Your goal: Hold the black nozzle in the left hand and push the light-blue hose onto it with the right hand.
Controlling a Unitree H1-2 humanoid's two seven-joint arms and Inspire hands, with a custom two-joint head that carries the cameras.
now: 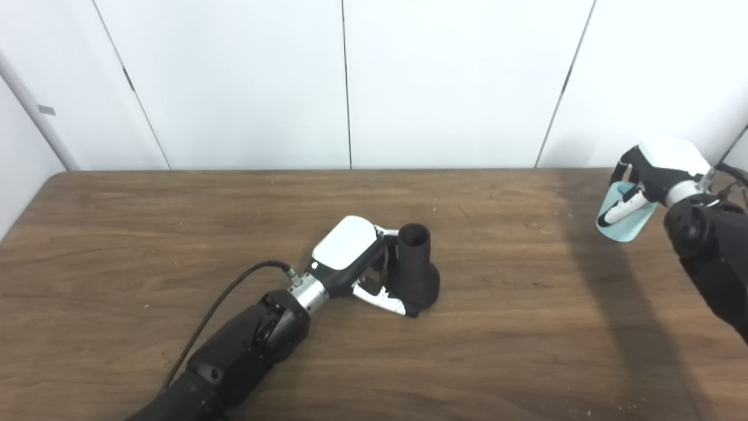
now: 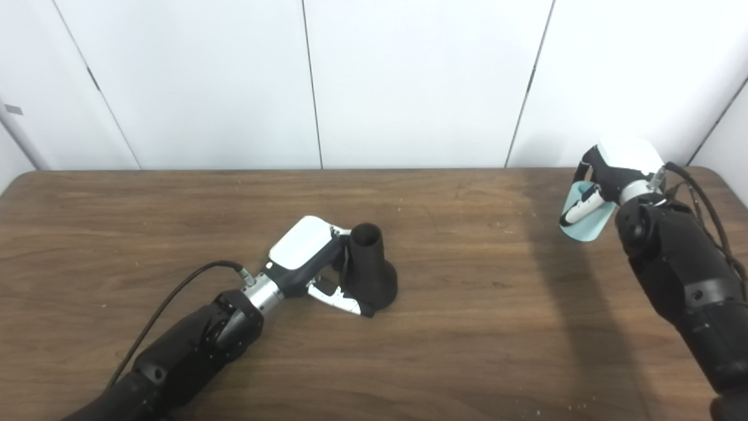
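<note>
we've got the left hand (image 1: 356, 260) wrapped around the black nozzle (image 1: 416, 266) near the middle of the wooden table (image 1: 146, 234), fingers curled round its neck and thumb tucked under the flared base. the nozzle stands with its wide end on the table and its open narrow mouth facing up, tipped slightly away from us. whether it is lifted at all or only steadied on the wood, we can't tell from here.

over at the far right edge, our right hand (image 2: 608, 175) is low over the table and closed on the light-blue hose (image 2: 587, 225), which shows as a short pale blue piece poking out below the fingers. how much of it sits inside the palm is hidden.

so, by our reckoning, both pickups look done: nozzle secured on one side, hose in hand on the other. what's left is the main event. the two parts are well apart, with a wide stretch of bare table between them. we'd judge the right arm needs to carry the hose across, line its open end up with the nozzle's mouth, and press it on while the left hand braces.
</note>
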